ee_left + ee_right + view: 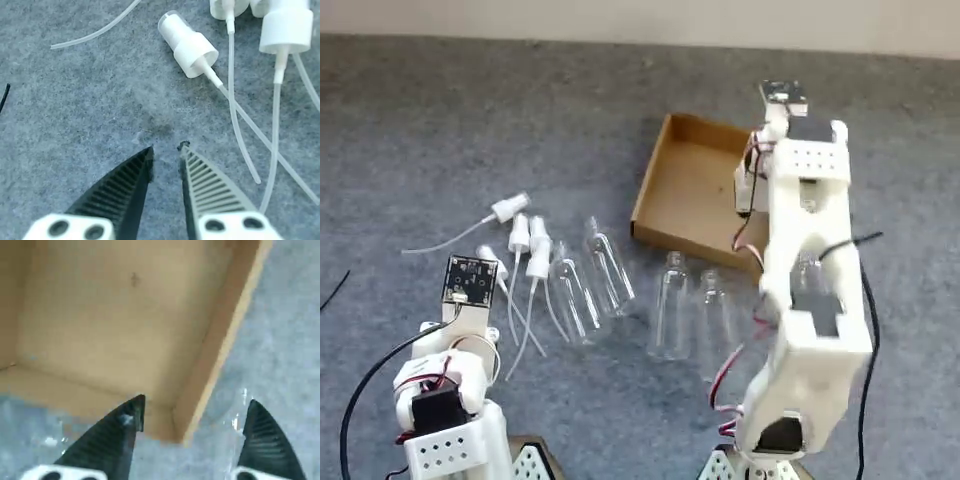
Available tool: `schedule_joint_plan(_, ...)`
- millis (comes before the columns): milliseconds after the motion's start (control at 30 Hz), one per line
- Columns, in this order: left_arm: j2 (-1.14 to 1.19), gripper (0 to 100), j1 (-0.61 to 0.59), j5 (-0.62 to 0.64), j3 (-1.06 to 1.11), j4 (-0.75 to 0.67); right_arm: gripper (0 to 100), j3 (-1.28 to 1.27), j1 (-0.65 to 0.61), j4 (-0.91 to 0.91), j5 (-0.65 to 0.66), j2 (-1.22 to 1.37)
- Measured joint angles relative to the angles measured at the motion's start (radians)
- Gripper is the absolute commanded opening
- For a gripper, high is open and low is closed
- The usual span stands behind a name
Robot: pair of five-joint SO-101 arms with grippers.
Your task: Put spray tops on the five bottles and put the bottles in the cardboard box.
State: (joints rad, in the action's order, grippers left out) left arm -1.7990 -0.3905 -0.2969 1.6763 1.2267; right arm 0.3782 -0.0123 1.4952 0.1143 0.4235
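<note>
My left gripper hangs low over the grey carpet, open only by a narrow gap and holding nothing. Just beyond its tips lies a white spray top with its thin tube, and two more spray tops lie beside it. In the high view the spray tops lie in a loose group left of several clear bottles lying on the carpet. My right gripper is wide open and empty above a corner of the cardboard box. The right arm covers the right side of the cardboard box.
One clear bottle and another lie in front of the box, close to the right arm. The left arm's base stands at the near left. A black cable lies at the far left edge.
</note>
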Motion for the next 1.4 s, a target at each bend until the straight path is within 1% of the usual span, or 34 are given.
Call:
schedule_joint_plan(133, 0.000, 9, 0.000, 0.000, 0.000, 0.000, 15.6, 0.146, 0.002, 0.028, 0.000, 0.203)
schedule_joint_plan(267, 0.000, 9, 0.000, 0.000, 0.000, 0.000, 8.6, 0.279, 0.014, 0.044, 0.003, 0.338)
schedule_joint_plan(367, 0.000, 9, 0.000, 0.000, 0.000, 0.000, 5.1, 0.382, 0.014, 0.049, 0.064, 0.405)
schedule_joint_plan(533, 0.000, 9, 0.000, 0.000, 0.000, 0.000, 4.5, 0.483, -0.017, 0.051, 0.196, 0.474)
schedule_joint_plan(667, 0.000, 9, 0.000, 0.000, 0.000, 0.000, 4.5, 0.505, -0.051, 0.069, 0.275, 0.489)
schedule_joint_plan(867, 0.000, 9, 0.000, 0.000, 0.000, 0.000, 4.5, 0.511, -0.051, 0.075, 0.377, 0.489)
schedule_joint_plan(1067, 0.000, 9, 0.000, 0.000, 0.000, 0.000, 4.4, 0.511, -0.017, 0.077, 0.519, 0.489)
schedule_joint_plan(1167, 0.000, 9, 0.000, 0.000, 0.000, 0.000, 4.9, 0.511, -0.005, 0.071, 0.591, 0.489)
schedule_joint_plan(1233, 0.000, 9, 0.000, 0.000, 0.000, 0.000, 5.6, 0.511, -0.002, 0.061, 0.609, 0.489)
schedule_joint_plan(1300, 0.000, 9, 0.000, 0.000, 0.000, 0.000, 10.9, 0.511, -0.002, 0.058, 0.612, 0.489)
schedule_joint_plan(1400, 0.000, 9, 0.000, 0.000, 0.000, 0.000, 23.8, 0.511, -0.003, 0.057, 0.614, 0.489)
